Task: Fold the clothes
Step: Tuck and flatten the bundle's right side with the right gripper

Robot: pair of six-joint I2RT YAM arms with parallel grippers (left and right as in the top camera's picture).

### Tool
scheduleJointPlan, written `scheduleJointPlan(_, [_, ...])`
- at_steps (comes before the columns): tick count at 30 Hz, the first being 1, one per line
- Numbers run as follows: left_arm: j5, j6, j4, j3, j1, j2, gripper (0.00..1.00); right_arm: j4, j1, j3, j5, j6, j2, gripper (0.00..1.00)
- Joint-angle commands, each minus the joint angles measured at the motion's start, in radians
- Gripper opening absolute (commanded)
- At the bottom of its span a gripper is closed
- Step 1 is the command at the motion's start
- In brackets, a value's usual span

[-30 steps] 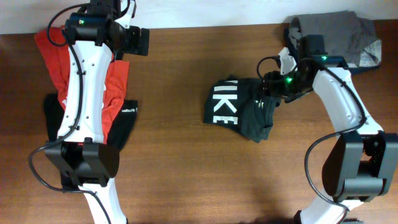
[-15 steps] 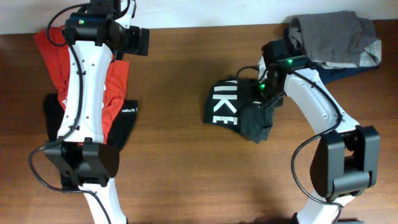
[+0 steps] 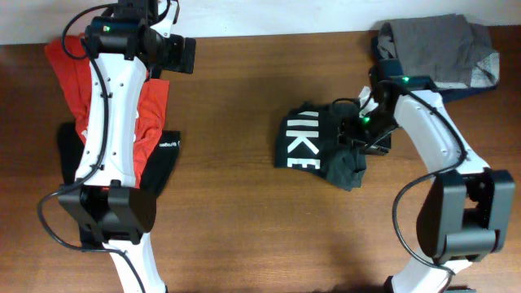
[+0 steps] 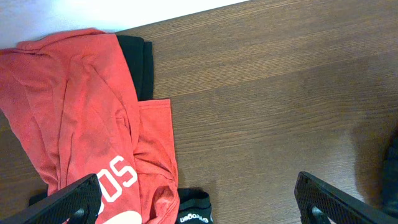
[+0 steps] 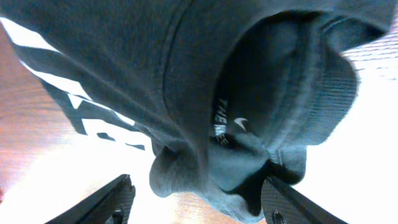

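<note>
Two grippers stand with fingers apart. The left gripper (image 4: 196, 190) hovers near the desk's (image 3: 236, 212) far left corner, above a crumpled red cloth shirt (image 3: 155, 106). The right gripper (image 5: 198, 186) sits close over the right edge of a bunched black T-shirt with white lettering (image 3: 305, 142), right of centre. A grey folded garment (image 3: 440, 41) fills the far right corner. Bare wood spans the middle and near edge.

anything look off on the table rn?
Yes. The black Nike shirt lies bunched and askew in the middle, collar side crumpled between the open fingers of the right gripper. The red shirt on the left sprawls unfolded over a black garment.
</note>
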Motion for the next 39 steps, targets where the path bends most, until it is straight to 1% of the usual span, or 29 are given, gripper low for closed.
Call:
scheduleJointPlan(1, [-0.004,0.02,0.0,0.003,-0.002,0.01,0.99,0.016,-0.082,-0.005,-0.026,-0.048,-0.048,0.74])
scheduleJointPlan(4, [-0.004,0.02,0.0,0.003,-0.002,0.01,0.99,0.139,-0.15,-0.08,-0.105,-0.048,-0.04,0.78])
scheduleJointPlan(6, [-0.004,0.02,0.0,0.003,-0.002,0.01,0.99,0.198,-0.172,-0.126,-0.154,-0.048,-0.035,0.79])
scheduleJointPlan(10, [-0.004,0.02,0.0,0.003,-0.002,0.01,0.99,0.34,-0.179,-0.239,-0.247,-0.053,-0.034,0.8])
scheduleJointPlan(12, [-0.003,0.02,0.0,0.003,-0.002,0.01,0.99,0.437,-0.179,-0.317,-0.299,-0.02,-0.033,0.8])
scheduleJointPlan(14, [-0.003,0.02,0.0,0.003,-0.002,0.01,0.99,0.503,-0.179,-0.357,-0.349,-0.006,-0.033,0.8])
scheduleJointPlan(17, [-0.003,0.02,0.0,0.003,-0.002,0.01,0.99,0.615,-0.177,-0.423,-0.36,0.063,-0.03,0.8])
scheduleJointPlan(19, [-0.003,0.02,0.0,0.003,-0.002,0.01,0.99,0.665,-0.172,-0.446,-0.369,0.094,-0.013,0.8])
scheduleJointPlan(21, [-0.003,0.02,0.0,0.003,-0.002,0.01,0.99,0.699,-0.157,-0.447,-0.39,0.124,0.016,0.78])
scheduleJointPlan(23, [-0.003,0.02,0.0,0.003,-0.002,0.01,0.99,0.731,-0.137,-0.447,-0.41,0.161,0.041,0.7])
scheduleJointPlan(24, [-0.003,0.019,-0.001,0.003,-0.002,0.01,0.99,0.768,-0.106,-0.447,-0.41,0.216,0.064,0.58])
scheduleJointPlan(25, [-0.003,0.019,-0.002,0.003,-0.002,0.01,0.99,0.773,-0.101,-0.447,-0.41,0.226,0.066,0.57])
scheduleJointPlan(27, [-0.003,0.02,-0.008,0.003,-0.002,0.01,0.99,0.802,-0.074,-0.447,-0.409,0.281,0.08,0.47])
scheduleJointPlan(28, [-0.003,0.019,-0.011,0.003,-0.002,0.01,0.99,0.814,-0.067,-0.447,-0.408,0.296,0.083,0.35])
scheduleJointPlan(29, [-0.003,0.019,-0.013,0.003,-0.002,0.01,0.99,0.821,-0.066,-0.447,-0.409,0.296,0.084,0.25])
scheduleJointPlan(30, [-0.003,0.019,-0.017,0.003,-0.002,0.01,0.99,0.832,-0.066,-0.447,-0.409,0.304,0.084,0.05])
scheduleJointPlan(33, [-0.003,0.02,-0.024,0.003,-0.002,0.01,0.99,0.885,-0.071,-0.446,-0.451,0.312,0.082,0.04])
scheduleJointPlan(34, [-0.003,0.019,-0.023,0.003,-0.002,0.01,0.99,0.918,-0.072,-0.44,-0.498,0.313,0.075,0.04])
scheduleJointPlan(36, [-0.003,0.019,-0.022,0.003,-0.002,0.01,0.99,0.888,-0.072,-0.408,-0.511,0.314,0.044,0.04])
scheduleJointPlan(39, [-0.003,0.02,-0.023,0.003,-0.002,0.01,0.99,0.814,-0.068,-0.325,-0.47,0.339,-0.029,0.04])
